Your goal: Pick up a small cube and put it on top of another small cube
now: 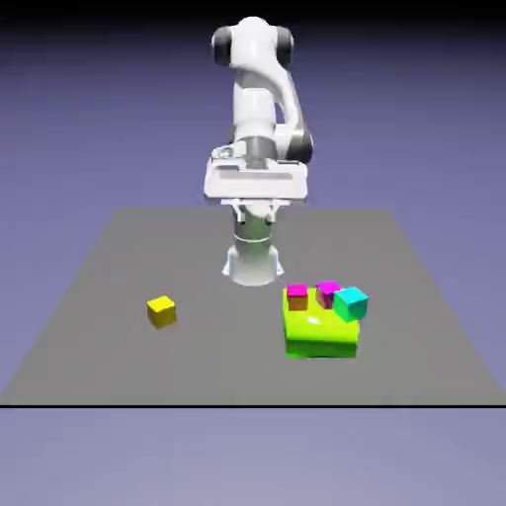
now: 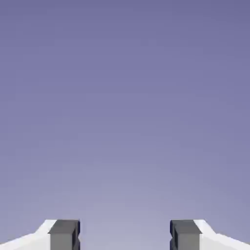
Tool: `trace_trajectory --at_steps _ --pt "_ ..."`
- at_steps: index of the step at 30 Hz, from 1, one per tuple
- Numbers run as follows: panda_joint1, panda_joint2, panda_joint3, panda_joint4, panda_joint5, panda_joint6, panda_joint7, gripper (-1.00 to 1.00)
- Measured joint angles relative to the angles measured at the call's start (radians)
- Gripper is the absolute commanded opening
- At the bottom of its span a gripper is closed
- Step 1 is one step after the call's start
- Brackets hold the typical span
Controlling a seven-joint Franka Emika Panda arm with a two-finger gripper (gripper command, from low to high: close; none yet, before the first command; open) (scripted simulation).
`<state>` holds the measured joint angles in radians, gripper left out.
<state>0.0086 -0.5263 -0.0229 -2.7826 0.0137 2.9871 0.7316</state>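
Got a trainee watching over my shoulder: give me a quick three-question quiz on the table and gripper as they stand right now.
1. True or false: the gripper is holding the small yellow cube.
2. Which thing do the cyan cube and the two magenta-topped cubes rest on?
A. the bare table
B. the lime-green block
C. the yellow cube
3. Fill in: in the exterior view, the yellow cube lies on the table to the ____ of the lime-green block.

Key
1. False: the hand view shows the fingertips apart with only backdrop between them.
2. B
3. left
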Motion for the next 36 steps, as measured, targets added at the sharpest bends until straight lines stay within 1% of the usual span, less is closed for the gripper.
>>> trace_trajectory --at_steps 36 --pt "-0.103 1.305 -0.683 0.817 0.409 -1.488 -0.282 0.00"
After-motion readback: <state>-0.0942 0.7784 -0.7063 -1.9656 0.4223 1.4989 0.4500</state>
